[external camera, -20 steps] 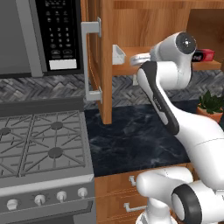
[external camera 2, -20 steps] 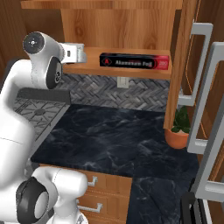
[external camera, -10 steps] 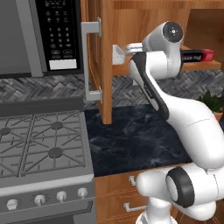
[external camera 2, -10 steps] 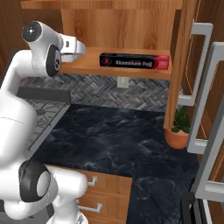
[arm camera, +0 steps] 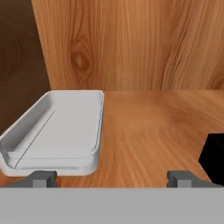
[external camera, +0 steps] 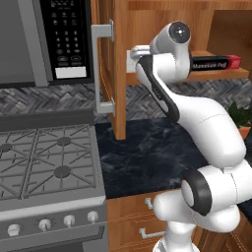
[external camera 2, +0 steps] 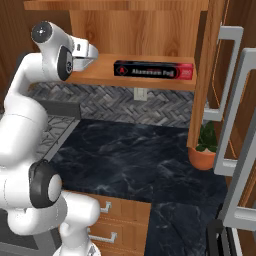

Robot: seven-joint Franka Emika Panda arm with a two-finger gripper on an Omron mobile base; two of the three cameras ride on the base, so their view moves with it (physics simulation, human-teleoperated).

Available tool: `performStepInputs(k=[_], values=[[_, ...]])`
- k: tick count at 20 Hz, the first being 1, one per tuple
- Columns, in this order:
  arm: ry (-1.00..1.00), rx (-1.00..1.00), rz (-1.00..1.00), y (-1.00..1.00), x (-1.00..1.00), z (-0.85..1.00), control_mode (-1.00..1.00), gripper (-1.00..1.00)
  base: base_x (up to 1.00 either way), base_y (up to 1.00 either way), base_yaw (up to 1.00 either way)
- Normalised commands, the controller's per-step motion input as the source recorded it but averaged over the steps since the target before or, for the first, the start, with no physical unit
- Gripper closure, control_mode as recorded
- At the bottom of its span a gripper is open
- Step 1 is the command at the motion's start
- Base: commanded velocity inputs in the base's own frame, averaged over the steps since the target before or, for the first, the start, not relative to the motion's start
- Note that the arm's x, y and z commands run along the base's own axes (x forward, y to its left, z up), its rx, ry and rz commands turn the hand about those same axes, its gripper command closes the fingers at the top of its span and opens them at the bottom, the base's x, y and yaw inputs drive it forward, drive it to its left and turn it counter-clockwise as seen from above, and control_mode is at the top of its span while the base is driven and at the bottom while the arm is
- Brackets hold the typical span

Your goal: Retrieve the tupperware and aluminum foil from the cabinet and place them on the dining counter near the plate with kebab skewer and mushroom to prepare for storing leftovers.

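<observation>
The tupperware (arm camera: 57,131) is a shallow white tray lying on the left of the wooden cabinet shelf (arm camera: 148,127), just ahead of my left fingertip (arm camera: 41,177). My gripper (arm camera: 113,178) is open and empty, level with the shelf. Its right fingertip (arm camera: 183,178) is over bare wood. The aluminum foil (external camera 2: 152,70) is a long black and red box lying on the same shelf to the right. Its dark end (arm camera: 214,157) shows at the edge of the hand view. From the base views, my gripper (external camera 2: 91,54) (external camera: 138,50) reaches into the left end of the shelf. The dining counter and plate are out of view.
The open cabinet door (external camera: 106,69) with a grey handle hangs left of the shelf. Another open door (external camera 2: 225,75) stands on the right. Below are the black marble counter (external camera 2: 135,160), a potted plant (external camera 2: 204,150) and the stove. The microwave (external camera: 44,39) is above the stove.
The arm has swung left and the hand has moved up to the left end of the shelf, by the tupperware. The jaws have stayed open.
</observation>
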Motion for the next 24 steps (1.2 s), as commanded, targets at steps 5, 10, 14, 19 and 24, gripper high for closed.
performStepInputs(k=[5,10,14,19,24], values=[[0.00,0.00,0.00,0.05,0.51,-0.19,-1.00,-1.00,0.00,0.00,0.00],[0.01,0.00,0.00,0.04,0.50,-0.24,-1.00,-1.00,0.00,0.00,0.00],[0.08,0.00,0.00,0.13,0.50,-0.10,-1.00,-1.00,0.00,0.00,0.00],[0.10,0.00,0.00,0.15,0.42,-0.05,-1.00,-1.00,0.00,0.00,0.00],[0.10,0.00,-0.03,0.06,0.18,-0.20,-1.00,-1.00,0.00,0.00,0.00]])
